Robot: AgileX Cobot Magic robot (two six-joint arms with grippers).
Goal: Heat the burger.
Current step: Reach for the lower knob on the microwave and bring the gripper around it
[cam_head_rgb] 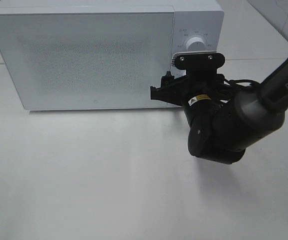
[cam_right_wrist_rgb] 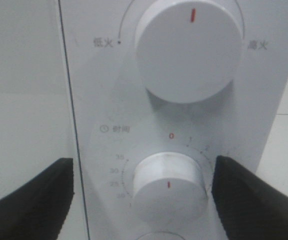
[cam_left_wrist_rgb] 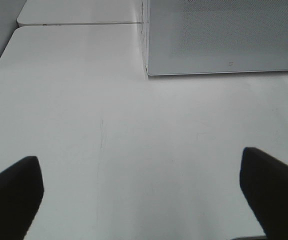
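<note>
"Well, where's the burger? I can't spot it from where I'm standing."

"Neither can I. It isn't out on the surface (cam_head_rgb: 83, 175) anywhere I can see. The microwave (cam_head_rgb: 196, 22) has its door (cam_left_wrist_rgb: 224, 35) shut, and the frosted panel shows nothing behind it. So I can't tell where it is."

"What's the right arm (cam_head_rgb: 244, 120) up to, then?"

"It reaches in from the right and points straight at the control panel. The right gripper (cam_right_wrist_rgb: 144, 162) is up close to the lower dial (cam_right_wrist_rgb: 169, 187), the timer one with numbers round it. Its jaws stand open, one dark finger (cam_right_wrist_rgb: 33, 200) on each side of that dial."

"Gripping it?"

"No. The finger on the door side is clearly apart from the dial. The other finger (cam_right_wrist_rgb: 249, 200) is just beside its rim, and I can't say whether it touches."

"And where's the dial set?"

"Its red line points up, towards the red zero printed above it. The upper dial (cam_right_wrist_rgb: 189, 50) has its own red line at the top, between the two printed labels."

"The other arm?"

"The left gripper (cam_left_wrist_rgb: 138, 157) hangs over bare white surface, near the microwave's front left corner. Its jaws are spread wide, with nothing between them."
</note>
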